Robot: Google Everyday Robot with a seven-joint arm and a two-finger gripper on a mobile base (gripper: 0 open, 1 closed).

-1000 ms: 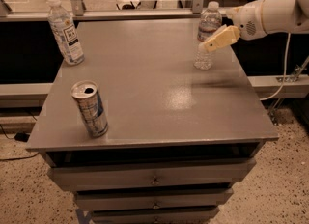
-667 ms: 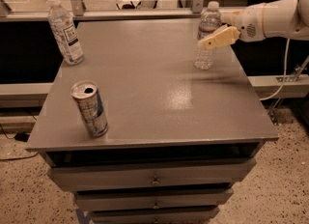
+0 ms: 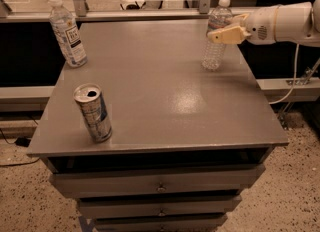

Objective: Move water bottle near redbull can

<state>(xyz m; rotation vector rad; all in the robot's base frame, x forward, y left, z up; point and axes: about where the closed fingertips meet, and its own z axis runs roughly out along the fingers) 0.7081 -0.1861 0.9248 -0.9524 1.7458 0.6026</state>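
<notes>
The water bottle (image 3: pixel 215 46), clear ribbed plastic with a white cap, stands at the far right of the grey table (image 3: pixel 165 101), leaning a little to the right. My gripper (image 3: pixel 227 34) reaches in from the right on a white arm (image 3: pixel 282 23) and is closing on the bottle's upper part, with one cream finger (image 3: pixel 225 35) across its front. The redbull can (image 3: pixel 93 113), silver and blue with an opened top, stands near the table's front left, far from the bottle.
A second bottle (image 3: pixel 67 32) with a large white dark-printed label stands at the far left corner. A railing (image 3: pixel 150 0) runs behind the table. Drawers (image 3: pixel 160 183) sit under the tabletop. A cable (image 3: pixel 292 83) hangs at the right.
My gripper has hardly moved. The top of the water bottle has shifted slightly, while its base stays at nearly the same spot. The can and the other bottle have not moved.
</notes>
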